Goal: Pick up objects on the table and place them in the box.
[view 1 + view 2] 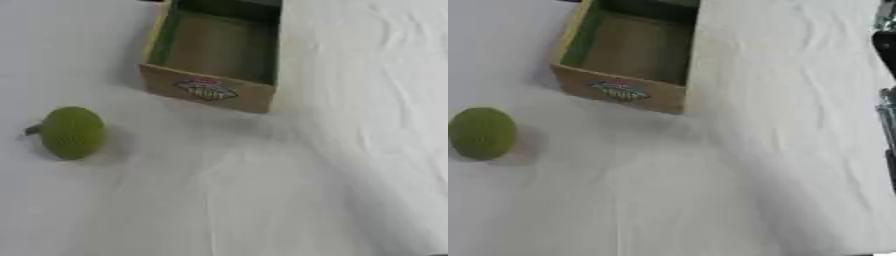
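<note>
A round green object [72, 132] with a short dark stub on its left side lies on the white cloth at the left. The open cardboard box [210, 92] stands at the top centre. It has green inner walls and a printed label on its front wall, and nothing shows inside it. A strip of black and silver robot parts [886, 55] runs down the right edge of the right eye view, far from both the object and the box. I cannot tell whether this strip is the right hand or the arm. No left hand shows.
A wrinkled white cloth [350, 150] covers the table, with folds on the right side. Bare cloth lies between the green object and the box.
</note>
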`<state>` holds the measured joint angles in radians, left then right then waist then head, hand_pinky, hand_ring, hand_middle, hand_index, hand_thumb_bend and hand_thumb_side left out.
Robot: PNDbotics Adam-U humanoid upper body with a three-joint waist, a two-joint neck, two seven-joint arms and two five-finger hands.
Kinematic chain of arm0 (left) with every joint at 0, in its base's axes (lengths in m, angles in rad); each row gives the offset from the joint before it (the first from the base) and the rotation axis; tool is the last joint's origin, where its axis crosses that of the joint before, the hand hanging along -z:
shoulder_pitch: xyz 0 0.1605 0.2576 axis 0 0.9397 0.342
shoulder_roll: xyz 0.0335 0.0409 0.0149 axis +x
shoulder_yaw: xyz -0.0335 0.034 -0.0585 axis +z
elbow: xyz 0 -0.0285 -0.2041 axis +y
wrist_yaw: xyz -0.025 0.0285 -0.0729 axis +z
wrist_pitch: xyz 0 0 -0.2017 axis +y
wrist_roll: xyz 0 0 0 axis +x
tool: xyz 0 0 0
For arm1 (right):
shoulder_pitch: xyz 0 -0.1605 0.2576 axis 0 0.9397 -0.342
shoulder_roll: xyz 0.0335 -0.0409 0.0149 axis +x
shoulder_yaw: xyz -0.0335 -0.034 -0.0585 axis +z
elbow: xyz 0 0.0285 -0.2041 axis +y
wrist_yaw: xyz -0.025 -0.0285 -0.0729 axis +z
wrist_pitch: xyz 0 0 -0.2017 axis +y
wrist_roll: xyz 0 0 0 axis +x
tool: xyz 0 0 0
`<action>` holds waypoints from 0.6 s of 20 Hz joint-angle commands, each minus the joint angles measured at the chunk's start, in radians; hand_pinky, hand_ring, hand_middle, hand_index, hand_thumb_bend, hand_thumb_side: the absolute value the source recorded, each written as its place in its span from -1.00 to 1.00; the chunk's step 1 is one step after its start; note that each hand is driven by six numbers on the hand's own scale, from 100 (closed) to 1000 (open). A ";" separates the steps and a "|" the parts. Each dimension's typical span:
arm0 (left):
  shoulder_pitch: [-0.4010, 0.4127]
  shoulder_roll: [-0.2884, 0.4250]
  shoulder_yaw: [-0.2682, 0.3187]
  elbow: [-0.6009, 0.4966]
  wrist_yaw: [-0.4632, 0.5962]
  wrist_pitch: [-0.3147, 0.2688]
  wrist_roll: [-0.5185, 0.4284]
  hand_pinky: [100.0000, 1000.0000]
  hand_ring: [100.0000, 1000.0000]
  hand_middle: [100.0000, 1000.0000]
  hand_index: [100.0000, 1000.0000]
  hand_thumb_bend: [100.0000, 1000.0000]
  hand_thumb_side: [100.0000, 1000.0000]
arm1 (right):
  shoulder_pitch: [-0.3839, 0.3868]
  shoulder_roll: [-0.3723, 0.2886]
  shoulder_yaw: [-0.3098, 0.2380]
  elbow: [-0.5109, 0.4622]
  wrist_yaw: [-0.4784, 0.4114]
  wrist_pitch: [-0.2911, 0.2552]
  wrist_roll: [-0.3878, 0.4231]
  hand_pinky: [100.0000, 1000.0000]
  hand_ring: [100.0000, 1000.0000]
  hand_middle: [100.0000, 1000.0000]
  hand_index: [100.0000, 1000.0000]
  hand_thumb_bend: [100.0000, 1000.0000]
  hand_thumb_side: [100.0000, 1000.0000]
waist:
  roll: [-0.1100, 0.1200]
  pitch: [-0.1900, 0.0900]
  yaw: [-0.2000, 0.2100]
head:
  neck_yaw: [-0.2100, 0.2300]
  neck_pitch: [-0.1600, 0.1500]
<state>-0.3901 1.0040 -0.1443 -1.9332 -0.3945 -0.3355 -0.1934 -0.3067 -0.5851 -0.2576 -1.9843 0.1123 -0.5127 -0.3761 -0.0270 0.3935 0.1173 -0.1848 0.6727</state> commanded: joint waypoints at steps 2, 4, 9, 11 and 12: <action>-0.044 -0.016 -0.004 0.022 0.036 -0.006 -0.047 1.00 0.84 0.68 0.90 -1.00 0.46 | -0.006 -0.017 -0.005 -0.016 -0.011 -0.001 0.006 0.51 0.35 -0.09 0.44 -1.00 -0.25 | 0.001 -0.025 -0.001 | 0.008 -0.007; -0.064 -0.039 -0.009 0.033 0.047 -0.008 -0.073 1.00 0.84 0.70 0.90 -1.00 0.49 | -0.006 -0.012 -0.004 -0.016 -0.013 0.001 0.007 0.52 0.35 -0.09 0.44 -1.00 -0.23 | 0.000 -0.025 -0.001 | 0.009 -0.009; -0.094 -0.067 -0.021 0.044 0.067 -0.010 -0.111 1.00 0.84 0.69 0.92 -1.00 0.46 | -0.007 -0.007 -0.002 -0.016 -0.016 0.002 0.010 0.52 0.35 -0.10 0.44 -1.00 -0.22 | -0.001 -0.026 -0.005 | 0.013 -0.009; -0.131 -0.099 -0.042 0.060 0.073 -0.004 -0.138 1.00 0.85 0.70 0.92 -1.00 0.52 | -0.007 -0.005 -0.001 -0.016 -0.018 0.003 0.013 0.52 0.36 -0.10 0.44 -1.00 -0.24 | 0.000 -0.027 -0.004 | 0.014 -0.008; -0.149 -0.114 -0.051 0.068 0.074 -0.003 -0.155 1.00 0.86 0.70 0.92 -1.00 0.48 | -0.007 -0.004 -0.001 -0.016 -0.019 0.004 0.014 0.52 0.36 -0.10 0.44 -1.00 -0.20 | -0.001 -0.027 -0.004 | 0.014 -0.008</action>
<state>-0.5238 0.8840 -0.1942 -1.8661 -0.3290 -0.3398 -0.3320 -0.3071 -0.5721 -0.2537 -1.9843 0.1018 -0.5077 -0.3669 -0.0296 0.3900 0.1133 -0.1735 0.6723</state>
